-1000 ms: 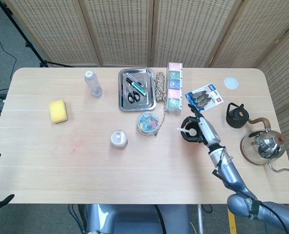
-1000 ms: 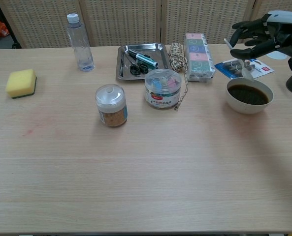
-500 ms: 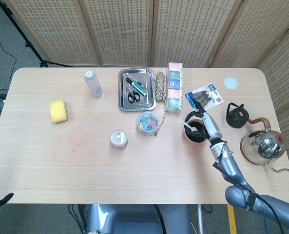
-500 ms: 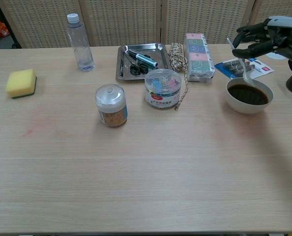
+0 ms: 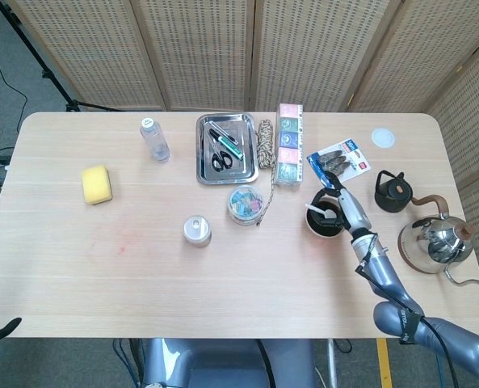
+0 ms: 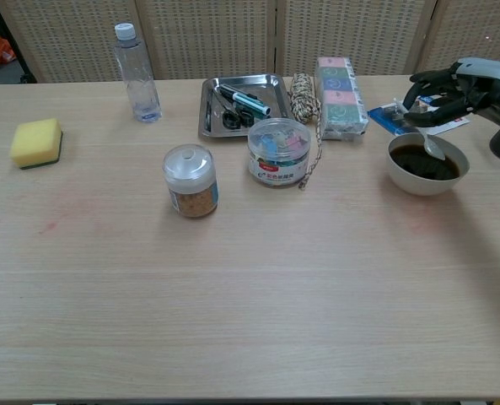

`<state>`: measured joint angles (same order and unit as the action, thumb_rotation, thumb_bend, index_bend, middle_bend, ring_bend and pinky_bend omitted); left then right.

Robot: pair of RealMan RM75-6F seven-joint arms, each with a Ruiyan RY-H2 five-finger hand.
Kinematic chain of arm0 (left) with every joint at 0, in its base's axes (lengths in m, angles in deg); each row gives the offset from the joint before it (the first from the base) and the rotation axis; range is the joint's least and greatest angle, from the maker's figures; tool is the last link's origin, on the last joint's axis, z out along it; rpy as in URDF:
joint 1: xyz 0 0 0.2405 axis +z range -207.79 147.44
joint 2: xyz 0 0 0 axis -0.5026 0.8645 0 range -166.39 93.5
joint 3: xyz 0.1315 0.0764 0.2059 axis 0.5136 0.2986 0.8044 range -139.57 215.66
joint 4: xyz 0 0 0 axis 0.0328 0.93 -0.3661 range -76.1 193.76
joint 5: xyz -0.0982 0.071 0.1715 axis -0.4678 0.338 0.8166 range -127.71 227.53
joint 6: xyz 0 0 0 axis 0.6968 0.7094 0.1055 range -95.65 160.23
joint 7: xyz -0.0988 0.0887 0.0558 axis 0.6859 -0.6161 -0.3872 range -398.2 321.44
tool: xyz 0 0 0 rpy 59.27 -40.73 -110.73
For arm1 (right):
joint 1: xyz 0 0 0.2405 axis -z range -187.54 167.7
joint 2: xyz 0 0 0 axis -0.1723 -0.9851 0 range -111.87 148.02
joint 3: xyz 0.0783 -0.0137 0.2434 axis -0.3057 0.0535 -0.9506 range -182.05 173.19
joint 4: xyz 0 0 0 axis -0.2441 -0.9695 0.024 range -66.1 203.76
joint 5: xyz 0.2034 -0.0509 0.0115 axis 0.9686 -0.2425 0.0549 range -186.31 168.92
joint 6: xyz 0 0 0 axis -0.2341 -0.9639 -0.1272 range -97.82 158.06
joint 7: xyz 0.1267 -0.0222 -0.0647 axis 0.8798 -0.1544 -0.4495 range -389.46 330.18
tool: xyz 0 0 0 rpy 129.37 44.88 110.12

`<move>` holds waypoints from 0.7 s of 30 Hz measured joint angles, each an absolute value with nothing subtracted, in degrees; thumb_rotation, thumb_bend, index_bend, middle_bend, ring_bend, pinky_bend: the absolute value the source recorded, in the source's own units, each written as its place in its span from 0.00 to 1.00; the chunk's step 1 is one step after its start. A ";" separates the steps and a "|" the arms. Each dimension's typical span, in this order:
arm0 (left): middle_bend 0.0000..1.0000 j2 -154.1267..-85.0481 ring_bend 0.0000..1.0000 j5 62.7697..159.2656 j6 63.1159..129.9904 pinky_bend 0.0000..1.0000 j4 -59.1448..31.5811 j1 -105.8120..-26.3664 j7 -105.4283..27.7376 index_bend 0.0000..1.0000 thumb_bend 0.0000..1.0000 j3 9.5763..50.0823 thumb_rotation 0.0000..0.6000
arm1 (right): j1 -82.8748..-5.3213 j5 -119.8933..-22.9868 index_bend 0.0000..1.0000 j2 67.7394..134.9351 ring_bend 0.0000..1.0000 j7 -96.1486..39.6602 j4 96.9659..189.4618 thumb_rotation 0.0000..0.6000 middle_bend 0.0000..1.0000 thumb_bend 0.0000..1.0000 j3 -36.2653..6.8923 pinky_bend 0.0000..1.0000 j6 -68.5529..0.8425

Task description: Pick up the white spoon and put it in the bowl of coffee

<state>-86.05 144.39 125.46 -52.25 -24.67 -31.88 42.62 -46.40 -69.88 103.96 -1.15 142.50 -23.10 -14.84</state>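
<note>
The white spoon [image 6: 424,137] is pinched by the right hand [image 6: 452,91] fingers over the bowl of coffee [image 6: 425,164]; coffee may be splashed if it is dropped abruptly.

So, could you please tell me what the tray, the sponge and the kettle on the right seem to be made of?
The tray looks like brushed steel, with a dull grey sheen. The sponge seems soft yellow foam, matte. The kettle looks like polished metal, mirror-bright, with a brown handle, possibly wood.

No lettering is legible: print on the blue-and-white package [image 6: 422,116] behind the right hand [image 6: 452,91] is blurred.
</note>
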 measured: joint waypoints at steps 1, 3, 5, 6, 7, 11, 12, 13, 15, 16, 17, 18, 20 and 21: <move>0.00 -86.07 0.00 144.29 125.41 0.00 -52.30 -24.69 -31.96 0.00 0.00 42.58 1.00 | -46.50 -70.17 0.57 104.27 0.00 -0.98 141.86 1.00 0.00 0.57 -23.03 0.00 -14.68; 0.00 -86.12 0.00 143.96 125.18 0.00 -52.45 -24.78 -32.27 0.00 0.00 42.47 1.00 | -46.77 -70.69 0.57 104.98 0.00 -0.57 140.53 1.00 0.00 0.57 -22.93 0.00 -14.24; 0.00 -86.17 0.00 143.77 124.97 0.00 -52.56 -24.87 -32.52 0.00 0.00 42.40 1.00 | -47.01 -70.95 0.57 105.53 0.00 -0.17 139.67 1.00 0.00 0.57 -22.91 0.00 -13.78; 0.00 -86.21 0.00 143.67 124.84 0.00 -52.64 -24.92 -32.68 0.00 0.00 42.37 1.00 | -47.13 -71.03 0.57 105.81 0.00 0.05 139.22 1.00 0.00 0.57 -22.89 0.00 -13.50; 0.00 -86.24 0.00 143.59 124.76 0.00 -52.70 -24.95 -32.82 0.00 0.00 42.34 1.00 | -47.22 -71.07 0.57 106.01 0.00 0.13 138.86 1.00 0.00 0.57 -22.89 0.00 -13.34; 0.00 -86.42 0.00 143.02 124.42 0.00 -52.97 -25.08 -33.53 0.00 0.00 42.17 1.00 | -47.71 -71.14 0.57 107.22 0.00 0.65 136.94 1.00 0.00 0.57 -22.99 0.00 -12.55; 0.00 -86.48 0.00 142.82 124.33 0.00 -53.07 -25.11 -33.70 0.00 0.00 42.11 1.00 | -47.95 -71.17 0.57 107.60 0.00 0.86 136.34 1.00 0.00 0.57 -23.08 0.00 -12.21; 0.00 -86.52 0.00 142.71 124.28 0.00 -53.14 -25.13 -33.81 0.00 0.00 42.07 1.00 | -48.12 -71.21 0.57 107.86 0.00 1.00 135.90 1.00 0.00 0.57 -23.15 0.00 -12.00; 0.00 -86.60 0.00 142.45 124.14 0.00 -53.28 -25.19 -34.07 0.00 0.00 41.96 1.00 | -48.50 -71.33 0.57 108.48 0.00 1.35 134.84 1.00 0.00 0.57 -23.31 0.00 -11.61; 0.00 -86.63 0.00 142.33 124.08 0.00 -53.33 -25.22 -34.19 0.00 0.00 41.91 1.00 | -48.67 -71.37 0.57 108.76 0.00 1.55 134.36 1.00 0.00 0.57 -23.40 0.00 -11.40; 0.00 -86.67 0.00 142.19 123.99 0.00 -53.38 -25.25 -34.31 0.00 0.00 41.87 1.00 | -48.85 -71.38 0.57 109.04 0.00 1.80 133.86 1.00 0.00 0.57 -23.53 0.00 -11.19; 0.00 -86.73 0.00 142.00 123.88 0.00 -53.45 -25.30 -34.49 0.00 0.00 41.81 1.00 | -49.09 -71.40 0.57 109.41 0.00 2.12 133.18 1.00 0.00 0.57 -23.71 0.00 -10.95; 0.00 -86.78 0.00 141.73 123.68 0.00 -53.54 -25.39 -34.70 0.00 0.00 41.72 1.00 | -49.40 -71.46 0.57 109.89 0.00 2.58 132.21 1.00 0.00 0.57 -23.98 0.00 -10.68; 0.00 -86.81 0.00 141.58 123.56 0.00 -53.58 -25.44 -34.80 0.00 0.00 41.68 1.00 | -49.53 -71.51 0.57 110.10 0.00 2.77 131.80 1.00 0.00 0.57 -24.11 0.00 -10.59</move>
